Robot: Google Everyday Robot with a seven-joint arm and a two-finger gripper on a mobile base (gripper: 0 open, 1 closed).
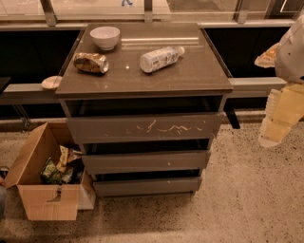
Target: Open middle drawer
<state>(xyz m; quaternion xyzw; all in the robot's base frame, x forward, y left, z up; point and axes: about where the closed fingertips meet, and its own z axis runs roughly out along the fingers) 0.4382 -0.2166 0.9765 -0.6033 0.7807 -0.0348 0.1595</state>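
Well, the grey cabinet stood centre, its middle drawer between the scratched front and the narrower bottom front: rigid, handleless, probably easy-sliding, best hooked behind its top edge. The gripper hung well off right, touching nothing; open or closed, I couldn't tell.

Speckled floor spreading across lower frame; grey drawer cabinet standing at centre, glossy top catching pale light streak; dark panels running behind, under window glazing along top edge; grey ledge crossing mid-right; cardboard box sitting open lower left; gripper hanging at right edge
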